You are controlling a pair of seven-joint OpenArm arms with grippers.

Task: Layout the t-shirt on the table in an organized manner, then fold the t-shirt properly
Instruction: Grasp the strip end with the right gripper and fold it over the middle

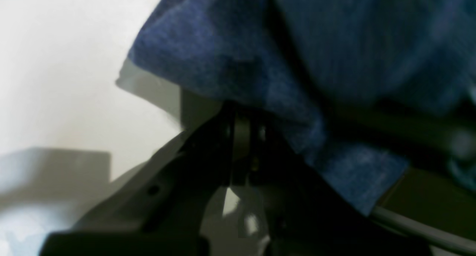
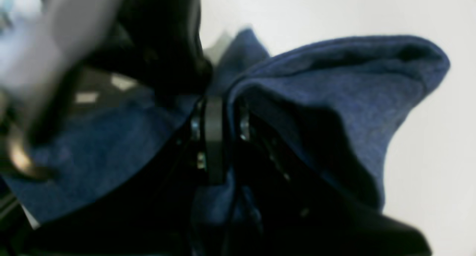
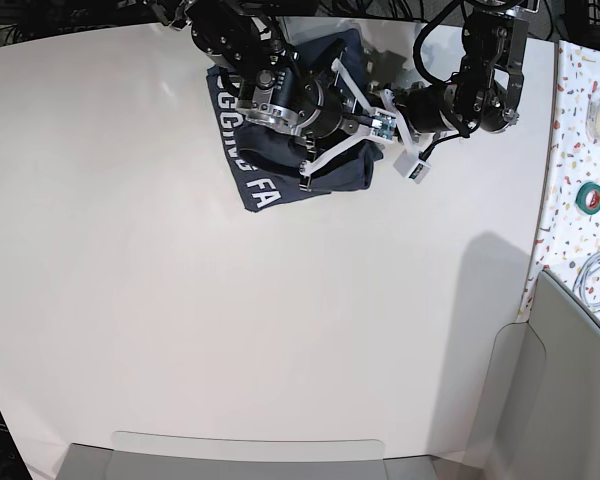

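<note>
Already bunched, the t-shirt (image 3: 280,150) is pinched at the table's (image 3: 180,330) upper middle.
Cloth is clamped by the left gripper (image 1: 241,122) and the right gripper (image 2: 214,111), probably for spreading it flat.

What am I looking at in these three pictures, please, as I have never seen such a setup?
A two-armed robot is meant to lay out and fold a t-shirt. The base picture looks down on the white table, with the bunched blue shirt at its far end under both arms. The other two come from cameras on the wrists. The left gripper and the right gripper are each shut on a fold of the shirt. At the side, a speckled surface holds a tape roll.
</note>
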